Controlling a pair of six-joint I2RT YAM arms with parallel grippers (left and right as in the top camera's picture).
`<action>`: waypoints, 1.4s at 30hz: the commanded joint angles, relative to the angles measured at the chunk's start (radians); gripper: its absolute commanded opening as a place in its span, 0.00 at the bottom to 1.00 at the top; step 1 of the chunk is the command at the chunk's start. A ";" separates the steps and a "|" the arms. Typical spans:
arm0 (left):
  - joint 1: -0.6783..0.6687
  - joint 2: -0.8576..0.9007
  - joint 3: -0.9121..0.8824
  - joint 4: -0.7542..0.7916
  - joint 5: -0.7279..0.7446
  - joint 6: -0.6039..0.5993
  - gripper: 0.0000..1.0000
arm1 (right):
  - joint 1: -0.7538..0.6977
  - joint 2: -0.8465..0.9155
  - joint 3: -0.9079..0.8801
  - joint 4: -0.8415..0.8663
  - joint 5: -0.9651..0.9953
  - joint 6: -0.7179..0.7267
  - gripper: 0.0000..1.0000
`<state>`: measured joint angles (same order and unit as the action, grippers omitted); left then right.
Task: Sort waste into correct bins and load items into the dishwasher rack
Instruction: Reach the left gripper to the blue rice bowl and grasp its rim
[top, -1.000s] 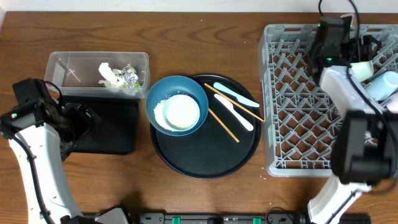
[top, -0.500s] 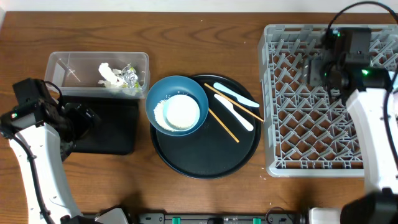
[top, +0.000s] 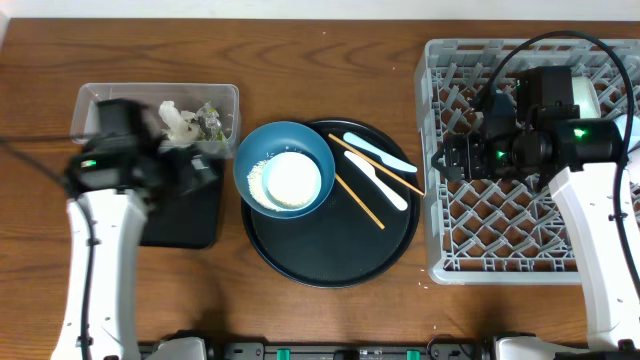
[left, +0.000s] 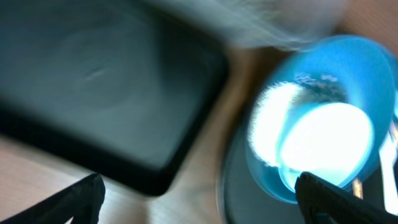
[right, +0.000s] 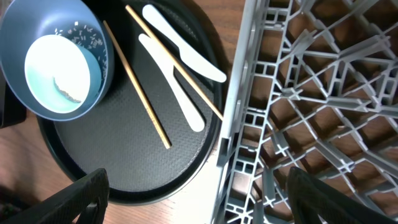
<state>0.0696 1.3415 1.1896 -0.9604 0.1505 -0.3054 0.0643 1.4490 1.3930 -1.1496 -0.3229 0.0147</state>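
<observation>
The dark blue dish (top: 285, 150) sat on the left part of a round black tray (top: 330, 255) in the middle of the worktop (top: 330, 20), with a white bowl (top: 295, 182) nested inside it and loose rice grains (top: 257, 172) scattered on the dish's floor beside the bowl. To the right of the dish, on the same tray, lay two wooden chopsticks (top: 359, 201) and two butter knives, one light blue and one white, all slanting the same way, with one chopstick lying between the knives. Left of the dish stood the clear tub (top: 110, 96), holding crumpled white tissue (top: 178, 123) and a shiny crinkled wrapper (top: 209, 118) at its right end. The shallow black tray (top: 190, 222) lay just in front of the tub with nothing visible inside it. The grey rack (top: 500, 225) filled the right side of the worktop, its pegs mostly bare; a pale cup (top: 588, 97) showed at its far right, partly hidden by the right arm. The left fingers (top: 200, 170) hung where the tub and the shallow black tray meet, close to the dish's left rim. They were spread as wide as they go and held nothing, though the left wrist view was badly blurred. The right fingers (top: 443, 160) hung above the rack's left part, pointing toward the round tray, wide apart and empty.
</observation>
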 joint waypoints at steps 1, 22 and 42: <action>-0.168 -0.002 0.006 0.061 -0.009 0.050 0.99 | 0.016 -0.009 0.002 -0.002 -0.018 -0.012 0.87; -0.560 0.341 0.005 0.408 -0.143 0.045 0.93 | 0.015 -0.009 0.002 -0.047 0.034 -0.013 0.84; -0.638 0.485 0.005 0.417 -0.136 0.030 0.52 | 0.016 -0.009 0.002 -0.054 0.035 -0.013 0.85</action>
<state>-0.5598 1.8133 1.1896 -0.5442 0.0219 -0.2749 0.0643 1.4490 1.3926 -1.2003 -0.2916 0.0143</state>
